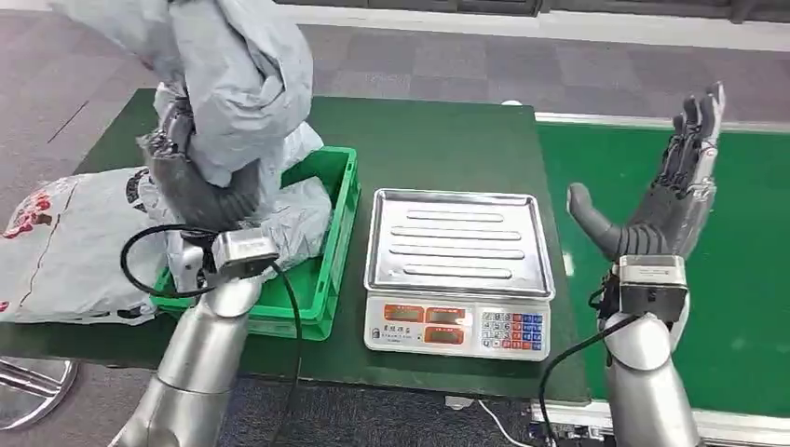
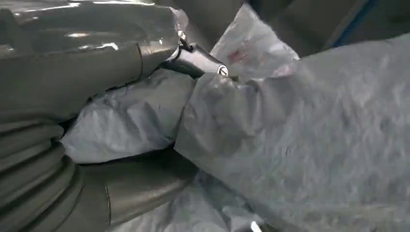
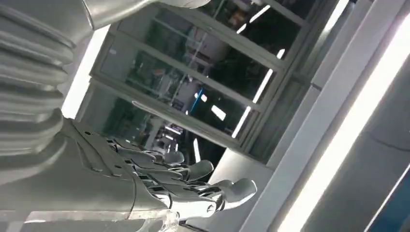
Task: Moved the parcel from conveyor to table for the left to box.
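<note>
A crumpled grey plastic parcel (image 1: 238, 70) hangs raised above the green crate (image 1: 337, 219), held by my left hand (image 1: 191, 182). The left wrist view shows the grey bag (image 2: 309, 140) close up, with my thumb and fingers (image 2: 198, 60) clamped on its folds. More grey bags (image 1: 298, 219) lie in the crate under it. My right hand (image 1: 666, 200) is lifted over the green conveyor (image 1: 745, 233) with straight, spread fingers and nothing in it. Seen from the right wrist, the hand (image 3: 159, 186) points up toward windows and ceiling lights.
A weighing scale (image 1: 456, 270) with a bare steel pan stands between crate and conveyor on the dark green table (image 1: 438, 140). A white bag with red print (image 1: 70, 247) lies left of the crate at the table's edge.
</note>
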